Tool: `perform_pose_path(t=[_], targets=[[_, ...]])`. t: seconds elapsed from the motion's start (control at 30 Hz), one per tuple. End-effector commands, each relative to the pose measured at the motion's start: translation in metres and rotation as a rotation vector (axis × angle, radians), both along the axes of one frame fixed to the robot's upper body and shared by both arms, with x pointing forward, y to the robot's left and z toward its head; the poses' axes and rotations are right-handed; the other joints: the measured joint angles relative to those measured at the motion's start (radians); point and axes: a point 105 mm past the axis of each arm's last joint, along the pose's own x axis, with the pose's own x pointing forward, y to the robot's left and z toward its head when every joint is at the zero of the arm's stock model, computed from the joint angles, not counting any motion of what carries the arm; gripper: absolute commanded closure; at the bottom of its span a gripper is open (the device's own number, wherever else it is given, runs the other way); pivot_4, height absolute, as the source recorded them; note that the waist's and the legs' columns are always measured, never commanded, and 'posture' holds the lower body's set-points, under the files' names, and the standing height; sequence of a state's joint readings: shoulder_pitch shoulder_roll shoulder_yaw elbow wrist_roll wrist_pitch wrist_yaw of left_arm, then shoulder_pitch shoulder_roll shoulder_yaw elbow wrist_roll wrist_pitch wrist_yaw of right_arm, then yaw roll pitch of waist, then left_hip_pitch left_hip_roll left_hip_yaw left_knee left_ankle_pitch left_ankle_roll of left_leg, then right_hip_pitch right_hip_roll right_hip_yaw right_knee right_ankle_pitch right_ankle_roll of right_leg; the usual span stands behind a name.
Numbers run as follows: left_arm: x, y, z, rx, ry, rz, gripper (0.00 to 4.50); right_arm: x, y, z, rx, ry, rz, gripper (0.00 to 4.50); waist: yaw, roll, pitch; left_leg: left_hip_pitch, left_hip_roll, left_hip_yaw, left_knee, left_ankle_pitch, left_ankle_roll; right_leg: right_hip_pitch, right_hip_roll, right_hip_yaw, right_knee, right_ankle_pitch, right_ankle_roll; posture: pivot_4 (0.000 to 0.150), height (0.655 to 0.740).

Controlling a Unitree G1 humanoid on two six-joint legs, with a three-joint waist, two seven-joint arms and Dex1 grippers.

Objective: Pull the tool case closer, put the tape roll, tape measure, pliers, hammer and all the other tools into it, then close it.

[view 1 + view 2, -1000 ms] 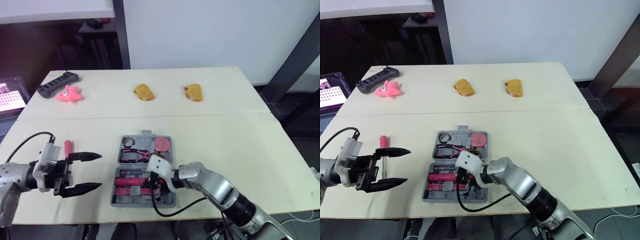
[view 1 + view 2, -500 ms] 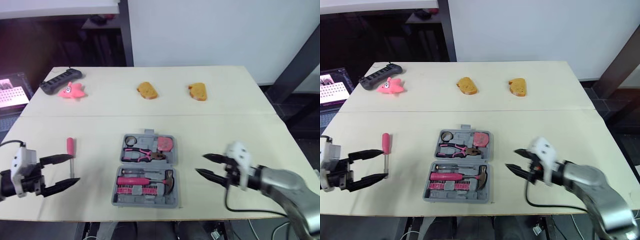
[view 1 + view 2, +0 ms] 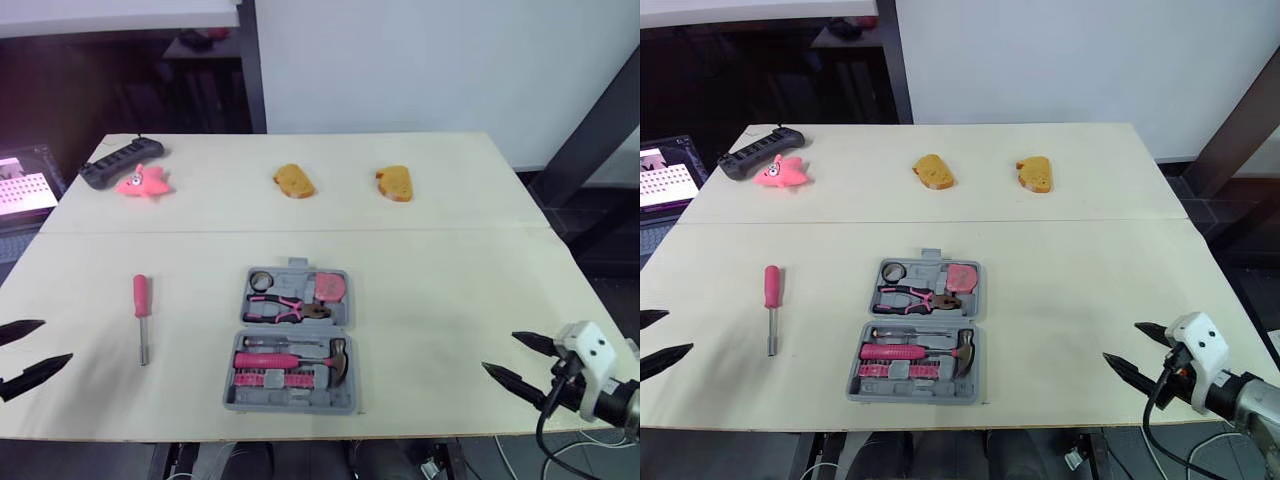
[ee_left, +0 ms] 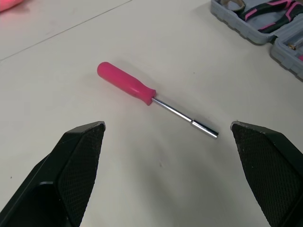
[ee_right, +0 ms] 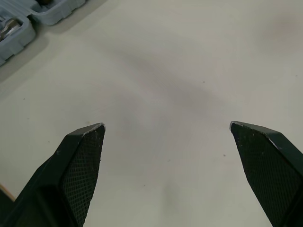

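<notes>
- Grey plastic tool case (image 3: 290, 400), lid open flat on the pale wooden desk (image 3: 430, 290), between the two grippers and well apart from each.
- Left gripper (image 3: 58, 340) of two black fingers spread wide, empty, low over the near edge of the desk.
- Pink-handled screwdriver with a steel shaft (image 3: 141, 312) loose on the desk, ahead of the left gripper and between it and the case, touching neither; in the left wrist view, slantwise beyond the fingertips, handle toward one finger, tip toward the other.
- Right gripper (image 3: 498, 351) likewise spread wide and empty, fingertips aimed toward the case across bare desk.
- Inside the case, in the half farther from the grippers: small dark tape roll (image 3: 262, 279), pink tape measure (image 3: 327, 288), pink-and-black pliers (image 3: 283, 308).
- In the nearer half: pink-handled hammer (image 3: 300, 356) and a row of pink bits (image 3: 268, 380).
- Far beyond both grippers, at the back of the desk: black power strip (image 3: 120, 163), pink toy (image 3: 142, 184), two orange bread-shaped pieces (image 3: 292, 181) (image 3: 393, 183).
</notes>
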State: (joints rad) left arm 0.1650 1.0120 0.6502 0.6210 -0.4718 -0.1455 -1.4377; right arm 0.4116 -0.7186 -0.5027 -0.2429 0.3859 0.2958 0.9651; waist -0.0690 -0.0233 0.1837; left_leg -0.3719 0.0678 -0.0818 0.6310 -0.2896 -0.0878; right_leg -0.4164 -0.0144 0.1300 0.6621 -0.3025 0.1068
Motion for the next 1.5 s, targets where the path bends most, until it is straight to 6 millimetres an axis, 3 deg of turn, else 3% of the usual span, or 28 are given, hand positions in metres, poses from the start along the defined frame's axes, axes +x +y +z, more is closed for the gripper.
perform_pose_path(t=[0.03,0.13,0.27,0.53,0.67,0.93,1.07,1.23,1.5], targets=[[0.004,-0.005,0.005,-0.004,-0.054,-0.002,0.00,0.002,0.005,0.001,-0.001,-0.023,0.011,0.03,0.000,0.000,0.000,0.000,0.000,0.000,0.000,0.000,0.000,0.000,0.000,0.000,0.000,0.000,0.000,0.150,0.7400],[0.017,-0.007,0.002,-0.038,-0.118,0.112,0.00,0.011,0.024,0.005,0.025,-0.043,0.034,0.03,0.001,0.001,0.000,0.000,0.000,0.000,0.000,0.000,0.000,0.000,0.000,0.000,0.000,0.000,0.000,0.150,0.7400],[0.042,-0.030,-0.004,-0.153,-0.200,0.325,0.00,0.032,0.078,0.029,0.134,-0.096,0.137,0.03,-0.002,0.001,0.000,0.001,0.000,-0.001,0.002,0.000,0.000,0.001,0.000,0.001,0.002,0.002,0.003,0.150,0.7400],[0.079,-0.057,-0.030,-0.245,-0.004,0.776,0.00,0.059,0.141,0.053,0.195,-0.158,0.262,0.03,0.026,0.000,0.000,0.000,0.000,-0.005,0.003,0.001,-0.001,0.003,0.000,-0.002,0.002,0.004,0.007,0.150,0.7400],[0.092,-0.070,-0.041,-0.201,0.059,0.805,0.00,0.060,0.150,0.053,0.210,-0.152,0.277,0.03,0.026,0.000,0.000,0.000,-0.001,-0.007,0.006,0.001,-0.001,0.005,0.000,-0.003,0.002,0.004,0.007,0.150,0.7400],[0.104,-0.074,-0.092,-0.079,0.211,0.783,0.00,0.061,0.155,0.054,0.204,-0.151,0.279,0.03,0.026,0.003,-0.001,0.002,-0.001,-0.007,0.005,0.001,-0.002,0.006,0.000,-0.004,0.002,0.004,0.007,0.150,0.7400],[0.110,-0.081,-0.094,-0.123,0.199,0.762,1.30,0.063,0.156,0.058,0.199,-0.159,0.268,0.00,0.026,0.005,-0.002,0.004,-0.001,-0.007,0.005,0.001,-0.003,0.009,0.000,-0.004,0.002,0.004,0.007,0.150,0.7400],[0.115,-0.085,-0.095,-0.129,0.192,0.736,4.01,0.058,0.162,0.055,0.199,-0.137,0.303,0.00,0.026,0.005,-0.002,0.005,-0.001,-0.007,0.005,0.001,-0.003,0.009,0.000,-0.004,0.002,0.004,0.007,0.150,0.7400],[0.116,-0.084,-0.098,-0.148,0.189,0.716,4.11,0.041,0.186,0.064,0.149,-0.178,0.593,0.00,0.025,0.009,-0.004,0.006,-0.001,-0.007,0.005,0.002,-0.003,0.009,0.000,-0.004,0.002,0.004,0.007,0.150,0.7400]])
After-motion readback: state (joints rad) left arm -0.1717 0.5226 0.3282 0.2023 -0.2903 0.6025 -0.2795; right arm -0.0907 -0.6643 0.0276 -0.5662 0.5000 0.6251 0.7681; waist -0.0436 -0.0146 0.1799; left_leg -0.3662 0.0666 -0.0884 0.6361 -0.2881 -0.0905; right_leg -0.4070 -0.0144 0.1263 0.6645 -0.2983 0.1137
